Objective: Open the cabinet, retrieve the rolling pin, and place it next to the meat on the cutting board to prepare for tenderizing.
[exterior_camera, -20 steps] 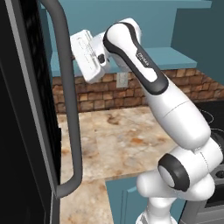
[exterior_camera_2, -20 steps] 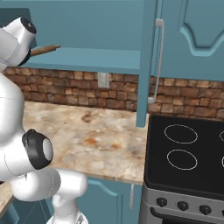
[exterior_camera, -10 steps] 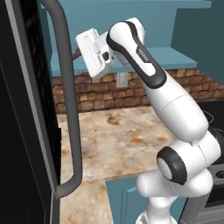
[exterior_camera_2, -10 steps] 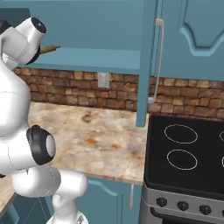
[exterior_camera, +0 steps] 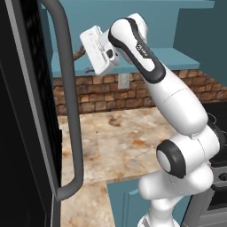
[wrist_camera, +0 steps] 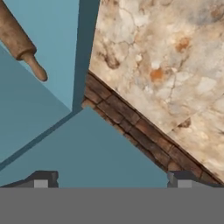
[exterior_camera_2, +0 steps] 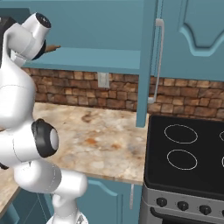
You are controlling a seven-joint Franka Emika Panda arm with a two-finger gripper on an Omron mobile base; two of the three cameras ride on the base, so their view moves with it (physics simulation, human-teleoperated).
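Jaws spread wide and empty, the gripper has swung right and up toward the open cabinet since a second ago. Below lie the marbled counter and brick backsplash. On the teal shelf, the rolling pin lies untouched. No writing is legible.

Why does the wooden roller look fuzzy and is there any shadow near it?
Hand view: the rolling pin is soft-edged and a bit blurry, cut off by the picture's corner, and a darker teal band of shade crosses the cabinet shelf. Left base view: the close black appliance's grey handle looks big and smooth. Right base view: lighting is even, no glare.
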